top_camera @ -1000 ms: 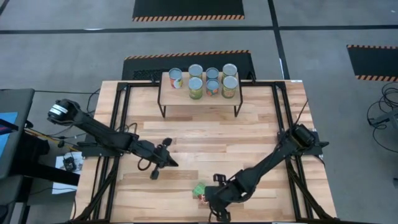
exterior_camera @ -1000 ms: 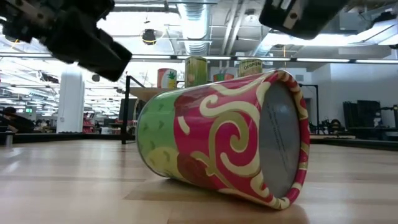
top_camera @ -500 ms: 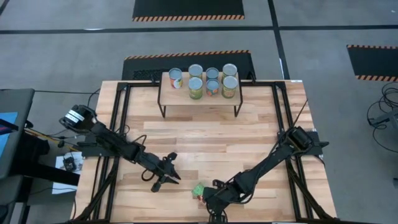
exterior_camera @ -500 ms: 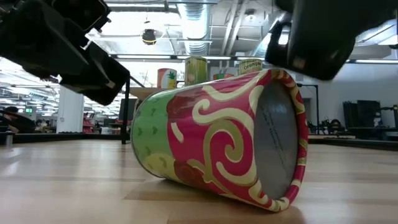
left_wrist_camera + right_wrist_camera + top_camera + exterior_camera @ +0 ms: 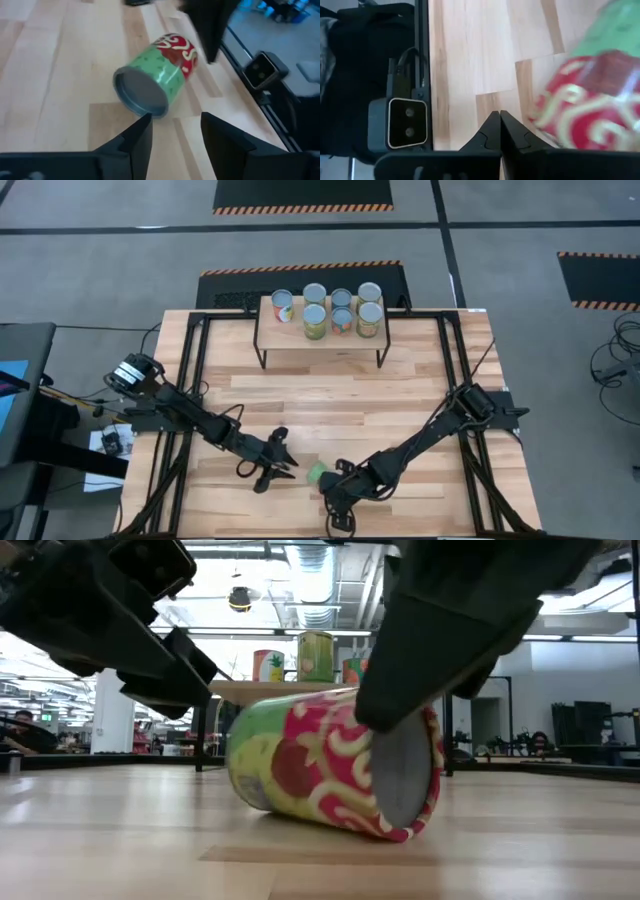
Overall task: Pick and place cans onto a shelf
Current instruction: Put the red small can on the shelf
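One can point(image 5: 317, 471) with a green and red label lies on its side on the table near the front edge. Its silvery end point(image 5: 141, 93) faces my left gripper point(image 5: 174, 129), which stands open just short of it on the can's left. My right gripper point(image 5: 499, 120) is shut and lies at the can's near side, by its red end. The shelf point(image 5: 268, 330) stands at the table's far middle, with several cans point(image 5: 315, 320) upright on its plank top. My right gripper touches the can's side wall near the red end point(image 5: 192, 50) with the outer side of its shut fingers point(image 5: 207, 30). The fingers slant steeply down along the near side, pointing toward the table's left. The can lies on its side on the table point(image 5: 330, 780).
A small black camera box point(image 5: 405, 125) sits at the table's near edge close to my right gripper. Black frame rails point(image 5: 195, 380) run along both sides of the table. Bare wood point(image 5: 330, 400) lies between the shelf and the lying can.
My left gripper has moved toward the near edge and right, up to the can, and has opened. My right gripper, shut, has moved against the can. The can has slid toward the far edge and turned, its silvery end now toward the left gripper.
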### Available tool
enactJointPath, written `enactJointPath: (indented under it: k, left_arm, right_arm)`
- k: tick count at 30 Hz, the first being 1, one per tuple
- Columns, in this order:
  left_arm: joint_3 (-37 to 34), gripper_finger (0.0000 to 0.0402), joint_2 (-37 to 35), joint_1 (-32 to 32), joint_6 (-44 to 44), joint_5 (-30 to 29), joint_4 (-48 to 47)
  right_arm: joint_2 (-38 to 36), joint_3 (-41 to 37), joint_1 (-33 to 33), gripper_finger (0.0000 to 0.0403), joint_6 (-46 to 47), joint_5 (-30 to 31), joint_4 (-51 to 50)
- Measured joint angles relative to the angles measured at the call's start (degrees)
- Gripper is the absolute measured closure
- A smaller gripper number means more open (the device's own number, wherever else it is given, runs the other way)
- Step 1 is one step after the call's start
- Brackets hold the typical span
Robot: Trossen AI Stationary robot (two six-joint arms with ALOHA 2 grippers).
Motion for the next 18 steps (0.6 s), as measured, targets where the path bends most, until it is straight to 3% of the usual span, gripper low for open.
enactJointPath:
  k: [12, 18]
  left_arm:
    - [1.74, 0.0238, -0.02, 1.53, -0.03, -2.73, 1.09]
    - [2.16, 0.0238, -0.04, 2.37, 0.69, -3.22, 0.87]
  right_arm:
    - [0.13, 0.01, -1.42, 0.0391, -4.39, 1.37, 1.57]
    - [-2.15, 4.32, 1.33, 0.0391, -1.05, 1.13, -11.72]
